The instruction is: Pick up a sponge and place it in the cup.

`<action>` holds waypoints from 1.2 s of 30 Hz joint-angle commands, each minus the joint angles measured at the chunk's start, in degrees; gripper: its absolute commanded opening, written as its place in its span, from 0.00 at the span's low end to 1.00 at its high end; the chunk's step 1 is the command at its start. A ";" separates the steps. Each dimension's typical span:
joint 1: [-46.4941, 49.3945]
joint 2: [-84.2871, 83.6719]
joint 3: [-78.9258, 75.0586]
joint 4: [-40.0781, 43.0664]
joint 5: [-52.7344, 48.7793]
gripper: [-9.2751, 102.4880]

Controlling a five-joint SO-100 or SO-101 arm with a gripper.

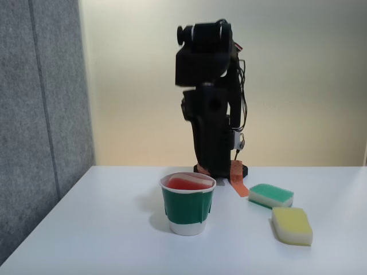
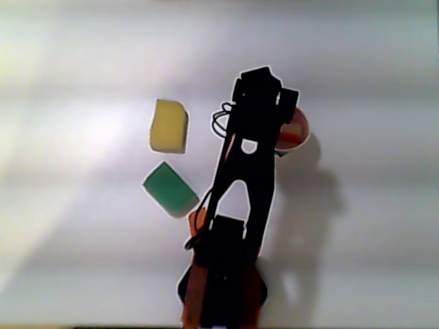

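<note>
Gripper [image 1: 236, 179] state cannot be told, raised behind the cup [image 1: 187, 210]; the red sponge [image 1: 186, 183] sits inside, so placing looks done.

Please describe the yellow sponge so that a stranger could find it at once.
In the fixed view, start at the black arm behind the green cup. Two sponges lie right of the cup; the yellow sponge is nearer the camera. Unlike the green-topped sponge, it is yellow on top.
</note>
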 commanded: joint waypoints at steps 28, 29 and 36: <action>-16.08 68.99 76.29 -45.00 34.28 0.08; -16.08 71.63 78.84 -45.35 34.54 0.08; -16.26 83.58 90.97 -46.23 37.00 0.08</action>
